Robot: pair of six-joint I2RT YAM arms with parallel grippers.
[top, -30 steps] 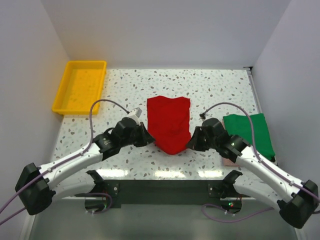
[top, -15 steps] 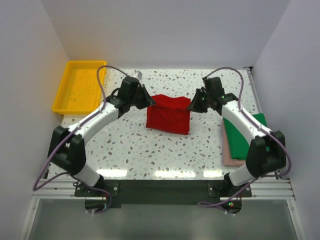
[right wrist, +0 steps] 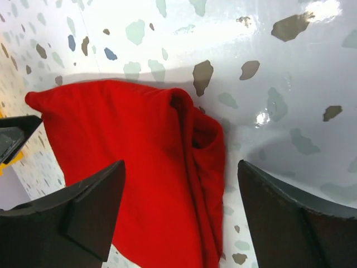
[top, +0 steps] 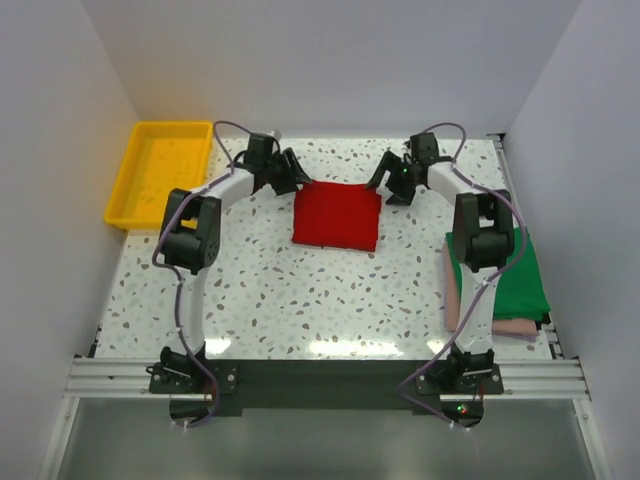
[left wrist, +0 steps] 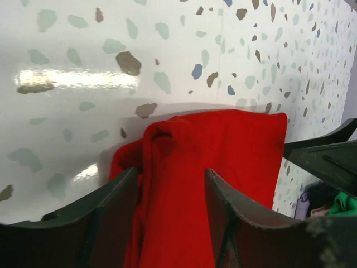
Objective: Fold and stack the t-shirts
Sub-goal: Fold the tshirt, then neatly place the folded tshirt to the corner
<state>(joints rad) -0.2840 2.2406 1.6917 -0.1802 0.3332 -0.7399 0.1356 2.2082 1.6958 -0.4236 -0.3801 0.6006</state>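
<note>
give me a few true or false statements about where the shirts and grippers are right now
1. The red t-shirt lies folded on the table, between the left gripper and the right gripper. True.
2. The green t-shirt lies in the yellow tray. False: it lies on the pink t-shirt at the table's right side.
3. Both grippers are open. True.
4. The right gripper holds the red t-shirt up off the table. False: the shirt lies flat and the jaws stand apart.

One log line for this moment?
red shirt: folded, flat | left gripper: open over far-left corner | right gripper: open over far-right corner | green shirt: on pink shirt
</note>
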